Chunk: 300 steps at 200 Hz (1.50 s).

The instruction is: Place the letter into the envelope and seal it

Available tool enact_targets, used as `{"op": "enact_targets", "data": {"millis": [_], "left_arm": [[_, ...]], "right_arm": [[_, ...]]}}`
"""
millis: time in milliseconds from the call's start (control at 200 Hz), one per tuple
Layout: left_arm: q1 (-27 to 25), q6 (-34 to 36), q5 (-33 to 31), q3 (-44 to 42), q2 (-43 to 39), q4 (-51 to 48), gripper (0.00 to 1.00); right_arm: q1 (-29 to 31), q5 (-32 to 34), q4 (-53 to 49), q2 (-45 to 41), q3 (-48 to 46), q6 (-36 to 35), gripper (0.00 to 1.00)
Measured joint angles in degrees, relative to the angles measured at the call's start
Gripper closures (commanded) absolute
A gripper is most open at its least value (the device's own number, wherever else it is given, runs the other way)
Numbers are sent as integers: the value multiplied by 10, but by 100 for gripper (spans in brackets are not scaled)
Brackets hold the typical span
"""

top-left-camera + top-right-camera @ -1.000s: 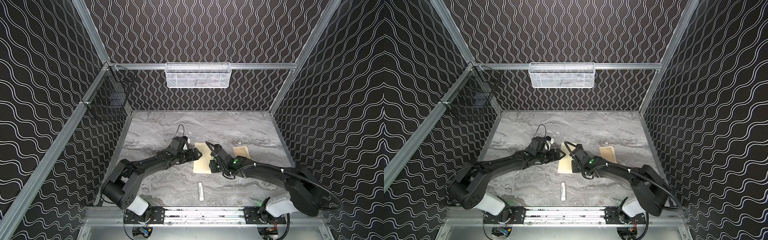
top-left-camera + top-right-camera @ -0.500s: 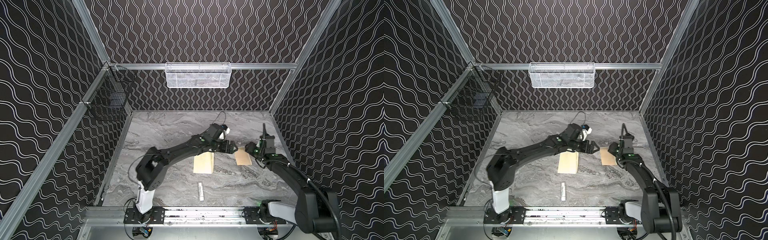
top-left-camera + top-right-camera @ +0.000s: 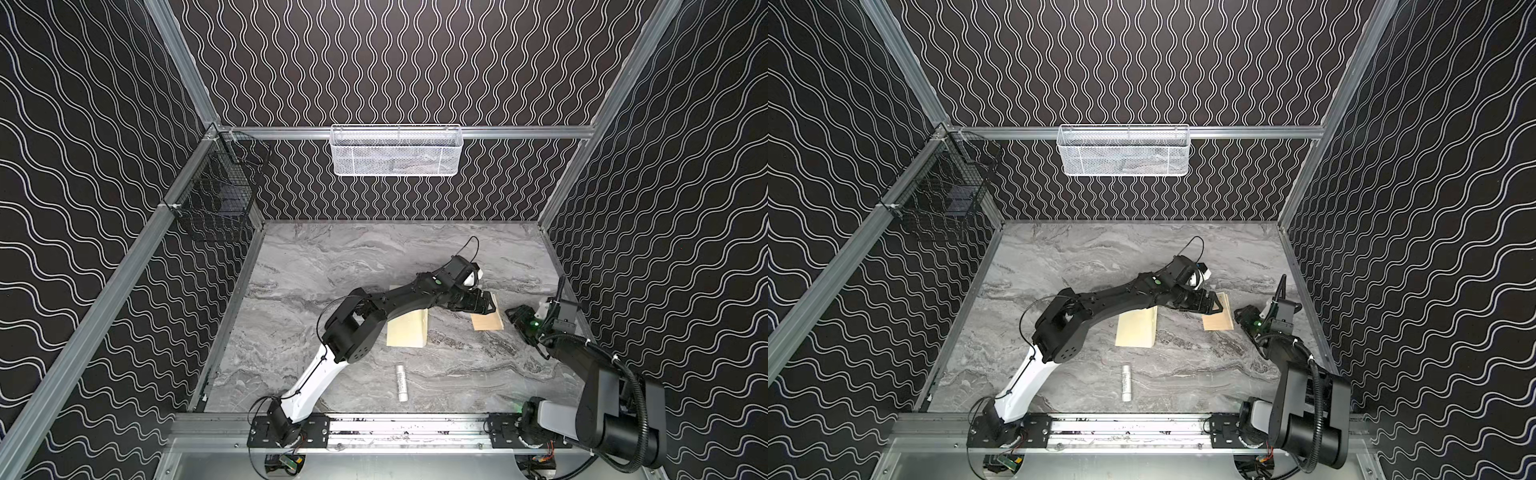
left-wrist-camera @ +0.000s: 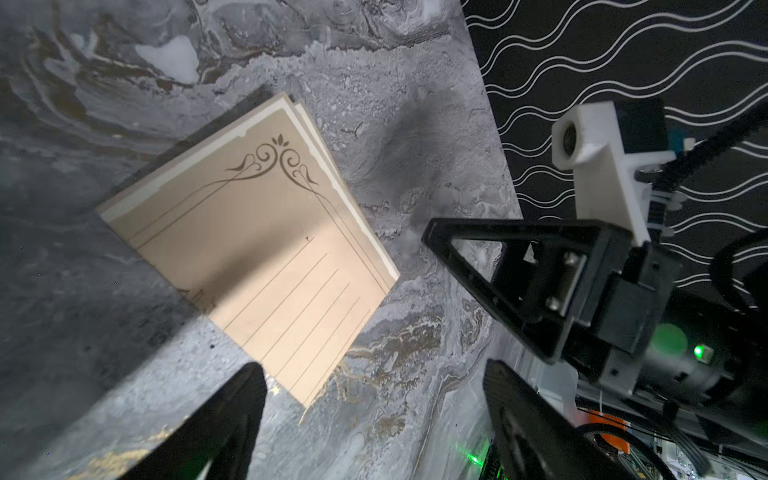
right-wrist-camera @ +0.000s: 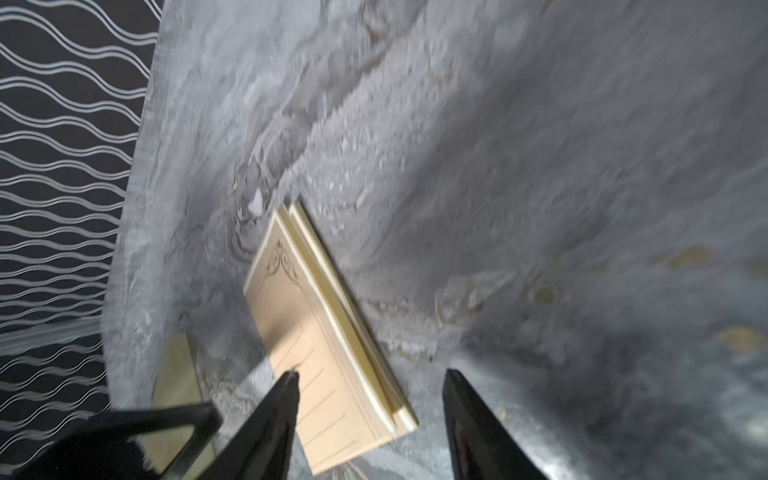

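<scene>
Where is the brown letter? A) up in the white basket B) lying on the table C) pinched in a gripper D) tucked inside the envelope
B: the letter lies folded on the table, apart from the envelope.

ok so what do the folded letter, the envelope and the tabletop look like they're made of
Letter: matte tan kraft-like paper, folded layers with printed border and ruled lines. Envelope: paler cream paper, flat, no shine. Tabletop: grey marble look, stone or print unclear.
</scene>
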Motion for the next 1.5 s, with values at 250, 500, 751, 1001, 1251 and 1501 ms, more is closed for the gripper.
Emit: {"op": "enact_targets", "data": {"millis": [250, 500, 751, 1001, 1251, 1501], "left_arm": [[7, 0, 14, 17, 30, 10, 14], [10, -2, 21, 16, 39, 14, 14], [13, -2, 23, -4, 39, 26, 14], [13, -6, 26, -26, 33, 54, 15], [13, -13, 26, -47, 21, 60, 15], [14, -15, 30, -61, 18, 76, 19]], "right_arm": [[-4, -41, 19, 12, -22, -2, 49], [-6, -77, 41, 42, -17, -7, 56], [-6, -106, 49, 55, -18, -6, 64], [-6, -124, 70, 56, -21, 5, 67], [-6, -135, 70, 40, -22, 9, 65], [-6, -135, 66, 21, -21, 6, 73]]}}
